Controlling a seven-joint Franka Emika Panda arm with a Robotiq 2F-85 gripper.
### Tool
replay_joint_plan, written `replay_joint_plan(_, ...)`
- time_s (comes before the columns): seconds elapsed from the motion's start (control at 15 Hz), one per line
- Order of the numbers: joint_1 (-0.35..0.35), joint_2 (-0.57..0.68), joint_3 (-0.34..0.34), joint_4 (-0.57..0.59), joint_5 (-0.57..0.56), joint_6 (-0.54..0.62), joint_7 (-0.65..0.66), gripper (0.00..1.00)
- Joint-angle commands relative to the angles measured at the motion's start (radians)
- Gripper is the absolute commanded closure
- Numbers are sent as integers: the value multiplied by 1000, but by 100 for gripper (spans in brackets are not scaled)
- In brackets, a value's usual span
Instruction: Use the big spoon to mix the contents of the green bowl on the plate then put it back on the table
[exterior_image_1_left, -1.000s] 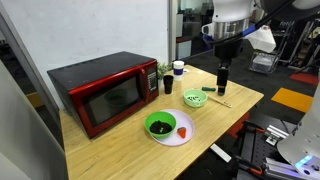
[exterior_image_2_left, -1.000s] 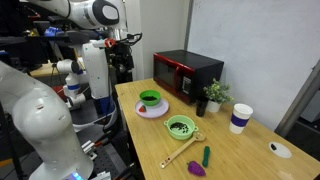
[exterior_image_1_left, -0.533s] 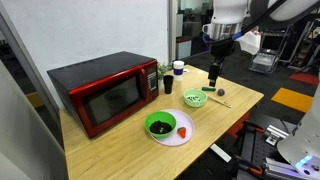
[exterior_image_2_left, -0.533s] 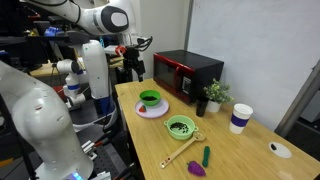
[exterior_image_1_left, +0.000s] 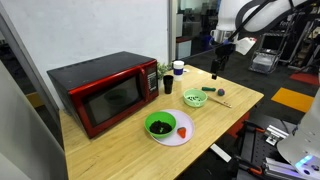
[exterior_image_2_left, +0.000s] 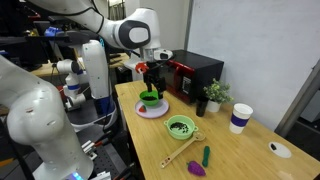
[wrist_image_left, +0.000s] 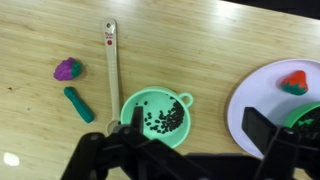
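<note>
The big spoon (wrist_image_left: 111, 66) lies flat on the table (wrist_image_left: 200, 40), its pale handle just left of a lime-green bowl; it also shows in an exterior view (exterior_image_2_left: 180, 152). The green bowl (exterior_image_1_left: 160, 125) sits on the white plate (exterior_image_1_left: 178, 135) with dark contents (exterior_image_1_left: 160, 127) inside. In the wrist view only a sliver of that bowl (wrist_image_left: 306, 116) shows at the right edge of the plate (wrist_image_left: 270, 95). My gripper (wrist_image_left: 197, 125) hangs open and empty high above the table, between the lime bowl and the plate, and shows in both exterior views (exterior_image_1_left: 217, 66) (exterior_image_2_left: 152, 84).
A lime-green bowl (wrist_image_left: 155, 118) holds dark beans. A red toy strawberry (wrist_image_left: 292, 82) lies on the plate. A purple toy (wrist_image_left: 67, 68) and a green toy (wrist_image_left: 78, 103) lie left of the spoon. A red microwave (exterior_image_1_left: 105, 92), a plant (exterior_image_2_left: 213, 95) and a cup (exterior_image_2_left: 240, 118) stand behind.
The arm has swung across the table, carrying the gripper over the bowls. The jaws stayed open and nothing on the table moved.
</note>
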Motion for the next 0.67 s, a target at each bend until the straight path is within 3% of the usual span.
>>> replay_joint_plan(0.0,-76,73,-64,4,-42,65,-60,0)
replay_joint_plan(0.33,-129,209,-175,9,-25,214,-169,0)
replay_joint_plan(0.4,-135,238,-184,19,-24,228,-179,0)
replay_joint_plan(0.47,-129,165,-159,1,-25,177,-146,0)
replay_joint_plan(0.6,-138,211,-175,4,-26,209,-159,0)
